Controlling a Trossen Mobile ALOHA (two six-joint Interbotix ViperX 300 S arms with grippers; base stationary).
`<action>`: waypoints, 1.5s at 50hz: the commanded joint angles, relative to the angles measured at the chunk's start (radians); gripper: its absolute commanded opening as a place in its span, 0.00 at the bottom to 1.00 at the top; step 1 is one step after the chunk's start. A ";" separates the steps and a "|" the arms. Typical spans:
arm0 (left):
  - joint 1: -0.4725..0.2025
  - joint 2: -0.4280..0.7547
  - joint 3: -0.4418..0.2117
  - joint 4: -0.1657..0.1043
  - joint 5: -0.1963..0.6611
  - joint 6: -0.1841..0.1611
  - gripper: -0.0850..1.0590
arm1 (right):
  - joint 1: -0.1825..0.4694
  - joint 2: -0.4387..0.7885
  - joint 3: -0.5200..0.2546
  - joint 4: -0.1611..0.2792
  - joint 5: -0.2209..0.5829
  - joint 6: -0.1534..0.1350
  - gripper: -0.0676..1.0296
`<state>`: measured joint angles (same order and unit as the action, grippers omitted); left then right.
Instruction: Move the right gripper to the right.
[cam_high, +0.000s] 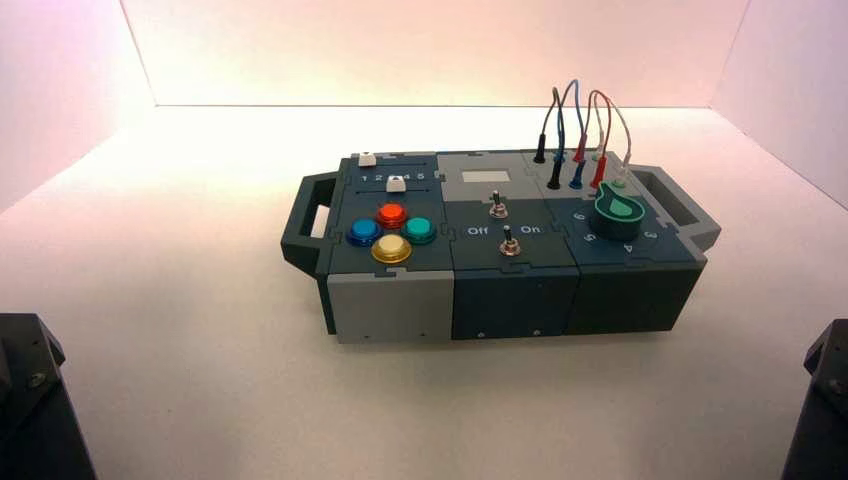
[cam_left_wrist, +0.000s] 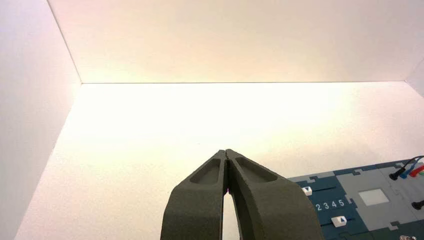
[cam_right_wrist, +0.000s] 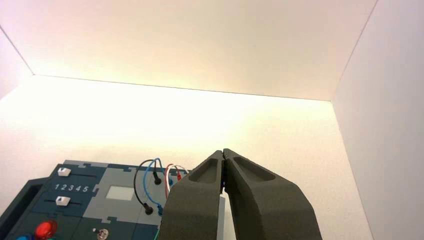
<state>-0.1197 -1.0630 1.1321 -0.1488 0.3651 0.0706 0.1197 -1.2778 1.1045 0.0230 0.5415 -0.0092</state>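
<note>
My right gripper (cam_high: 822, 395) shows in the high view only as a narrow black sliver at the bottom right corner, in front of and to the right of the box (cam_high: 515, 300). In the right wrist view its fingers are shut tip to tip on nothing (cam_right_wrist: 223, 150), held above the table. The box's wired end (cam_right_wrist: 150, 182) lies beyond them to one side. My left gripper (cam_high: 30, 400) is parked at the bottom left corner. In the left wrist view it is shut and empty (cam_left_wrist: 227, 150).
The box bears coloured buttons (cam_high: 391, 232), two white sliders (cam_high: 395, 184), two toggle switches (cam_high: 509, 243), a green knob (cam_high: 619, 208) and looped wires (cam_high: 580, 130). White walls enclose the table on the left, back and right (cam_right_wrist: 385, 150).
</note>
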 joint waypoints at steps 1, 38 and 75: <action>0.002 0.005 -0.014 0.002 -0.006 0.002 0.05 | -0.003 0.009 -0.012 0.003 -0.005 0.002 0.04; 0.002 0.028 -0.014 0.002 -0.005 0.002 0.05 | -0.160 0.354 -0.357 -0.087 -0.023 0.018 0.04; -0.014 0.081 -0.015 0.002 0.002 0.002 0.05 | -0.684 0.773 -0.718 -0.080 0.058 0.031 0.04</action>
<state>-0.1304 -0.9956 1.1351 -0.1488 0.3728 0.0706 -0.5568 -0.5001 0.4218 -0.0583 0.6059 0.0230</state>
